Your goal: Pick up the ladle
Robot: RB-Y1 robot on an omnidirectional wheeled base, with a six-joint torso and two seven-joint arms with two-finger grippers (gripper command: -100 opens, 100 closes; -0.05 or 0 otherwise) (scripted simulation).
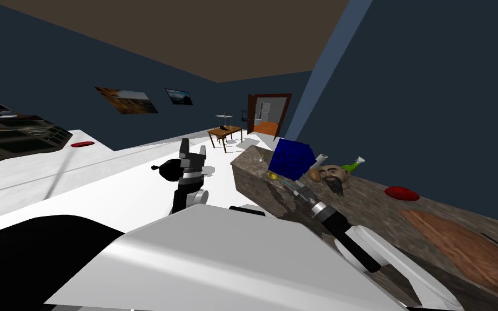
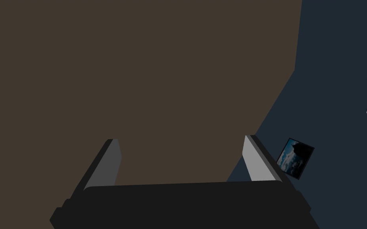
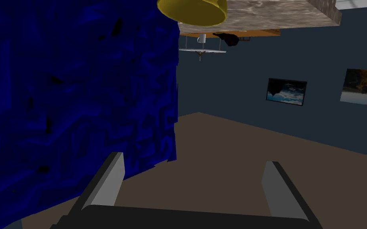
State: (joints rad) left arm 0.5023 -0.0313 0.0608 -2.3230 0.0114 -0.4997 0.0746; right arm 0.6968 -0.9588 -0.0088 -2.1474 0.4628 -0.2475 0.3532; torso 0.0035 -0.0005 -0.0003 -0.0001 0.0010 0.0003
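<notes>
The right pincer (image 3: 194, 163) stood spread wide and empty beside the blue block (image 3: 75, 99) on the counter (image 3: 266, 16), the yellow ladle (image 3: 192, 11) near that block (left pincer (image 2: 180, 139) likewise wide).

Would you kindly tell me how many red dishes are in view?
2. One red dish lies on the white surface at my left; the other red dish lies on the stone counter at my right, past the bearded head. The blue block may hide more.
</notes>
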